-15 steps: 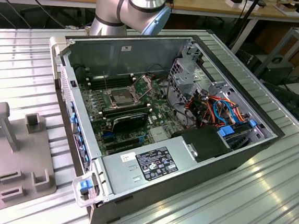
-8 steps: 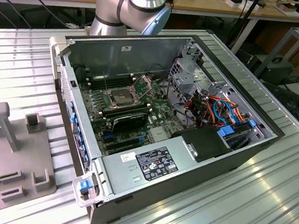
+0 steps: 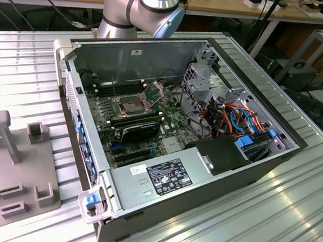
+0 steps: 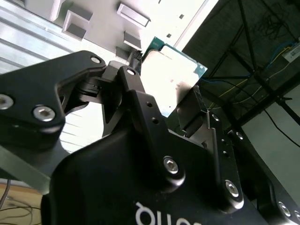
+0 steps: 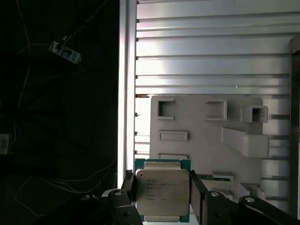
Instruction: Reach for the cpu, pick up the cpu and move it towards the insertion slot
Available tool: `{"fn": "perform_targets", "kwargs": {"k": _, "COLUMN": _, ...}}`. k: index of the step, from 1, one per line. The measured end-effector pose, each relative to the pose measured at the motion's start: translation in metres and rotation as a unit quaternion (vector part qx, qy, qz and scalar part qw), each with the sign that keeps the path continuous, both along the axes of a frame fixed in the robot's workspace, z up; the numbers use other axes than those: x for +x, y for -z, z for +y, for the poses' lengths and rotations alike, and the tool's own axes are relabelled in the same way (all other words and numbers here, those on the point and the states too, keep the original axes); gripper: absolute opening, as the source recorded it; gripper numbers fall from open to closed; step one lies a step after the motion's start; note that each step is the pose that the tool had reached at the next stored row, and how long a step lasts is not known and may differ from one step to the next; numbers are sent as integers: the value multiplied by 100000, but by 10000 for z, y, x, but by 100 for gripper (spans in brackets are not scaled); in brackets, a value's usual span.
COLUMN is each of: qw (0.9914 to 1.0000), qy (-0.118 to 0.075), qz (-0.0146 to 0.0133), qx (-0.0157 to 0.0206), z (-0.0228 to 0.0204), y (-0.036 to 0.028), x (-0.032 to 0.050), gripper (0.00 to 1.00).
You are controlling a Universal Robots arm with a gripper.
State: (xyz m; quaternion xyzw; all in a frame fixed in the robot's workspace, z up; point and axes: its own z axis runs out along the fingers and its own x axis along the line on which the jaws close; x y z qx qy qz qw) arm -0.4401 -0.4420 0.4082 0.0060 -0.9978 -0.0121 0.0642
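Observation:
The cpu (image 5: 162, 190), a flat square chip with a silvery top and green edge, sits between my gripper's (image 5: 162, 193) two black fingers (image 5: 198, 192), which press on its opposite sides. In the second wrist view the cpu (image 4: 172, 63) shows at the fingertips (image 4: 132, 75), above the grey fixture plate (image 4: 154, 14). It is not touching the plate. The insertion slot (image 3: 130, 103), a silver-framed socket with a dark centre and its retention plate (image 3: 153, 90) tilted up, lies on the motherboard inside the open computer case (image 3: 247, 174) in the exterior view.
The grey fixture plate (image 3: 11, 159) with posts and small brackets lies on the ribbed metal table (image 3: 288, 223), at the exterior view's left of the case. Inside the case are a black block (image 3: 141, 129), a power supply (image 3: 156, 177), a drive cage (image 3: 201, 85) and coloured cables (image 3: 238, 119).

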Motion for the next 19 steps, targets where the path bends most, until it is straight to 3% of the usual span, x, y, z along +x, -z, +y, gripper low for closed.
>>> {"fn": "perform_targets", "kwargs": {"k": 3, "qw": 100000, "qy": -5, "qz": 49, "qx": 17, "z": -1, "y": -61, "x": 0, "gripper": 55}}
{"fn": "perform_targets", "kwargs": {"k": 6, "qw": 100000, "qy": -4, "qz": 48, "qx": 20, "z": 0, "y": -63, "x": 1, "gripper": 55}}
{"fn": "perform_targets", "kwargs": {"k": 8, "qw": 100000, "qy": -10, "qz": -5, "qx": -292, "z": -1, "y": -60, "x": 2, "gripper": 55}}
{"fn": "perform_targets", "kwargs": {"k": 10, "qw": 99995, "qy": -6, "qz": -558, "qx": -809, "z": -1, "y": -49, "x": 5, "gripper": 55}}
{"fn": "perform_targets", "kwargs": {"k": 13, "qw": 99983, "qy": -7, "qz": -1411, "qx": -1190, "z": -1, "y": -38, "x": 12, "gripper": 55}}
{"fn": "perform_targets", "kwargs": {"k": 16, "qw": 99975, "qy": 1, "qz": -1819, "qx": -1337, "z": 0, "y": -23, "x": 43, "gripper": 55}}
{"fn": "perform_targets", "kwargs": {"k": 19, "qw": 99974, "qy": 10, "qz": -1868, "qx": -1343, "z": 0, "y": -6, "x": 193, "gripper": 55}}
